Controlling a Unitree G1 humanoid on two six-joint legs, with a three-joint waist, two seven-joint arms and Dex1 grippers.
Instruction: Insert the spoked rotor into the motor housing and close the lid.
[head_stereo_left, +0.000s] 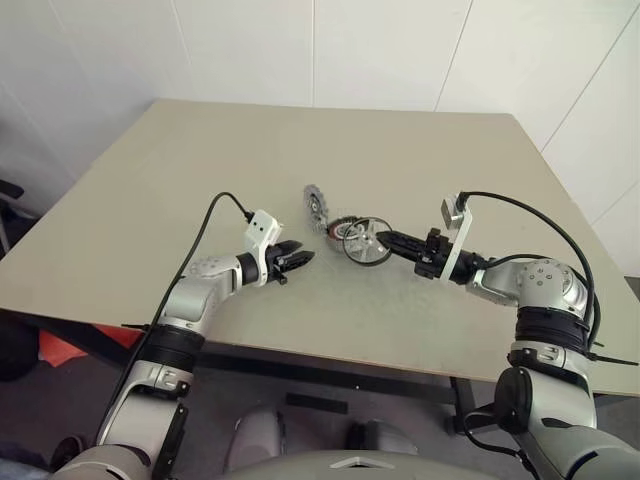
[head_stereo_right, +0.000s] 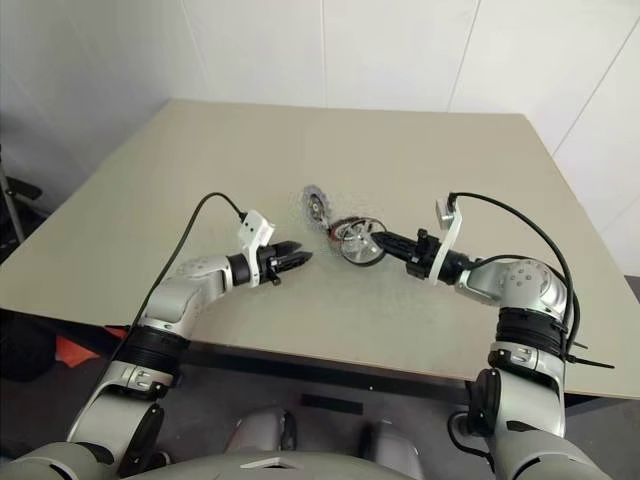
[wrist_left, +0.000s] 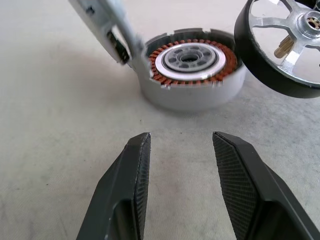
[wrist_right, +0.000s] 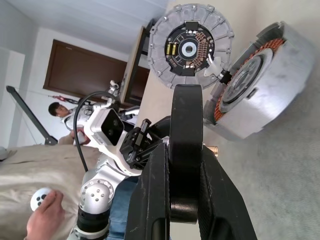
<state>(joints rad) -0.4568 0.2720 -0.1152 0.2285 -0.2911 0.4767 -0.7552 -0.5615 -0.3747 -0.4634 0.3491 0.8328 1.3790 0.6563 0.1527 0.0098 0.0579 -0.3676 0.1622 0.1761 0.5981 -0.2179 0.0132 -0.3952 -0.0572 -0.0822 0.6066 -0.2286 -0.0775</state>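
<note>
Rotor (head_stereo_left: 366, 242), spoked, clamped on edge in right gripper (head_stereo_left: 377, 239), just right of open-topped motor housing (wrist_left: 189, 70), mid-tabletop; left gripper (head_stereo_left: 296, 262) open, empty.

My two head cameras look forward and down over the beige table (head_stereo_left: 400, 160), from well back. My left wrist camera sits low and close, facing the round grey housing with copper windings (wrist_left: 192, 75). My right wrist camera, apparently rolled sideways, sees the same housing (wrist_right: 260, 95) from the opposite side.
</note>
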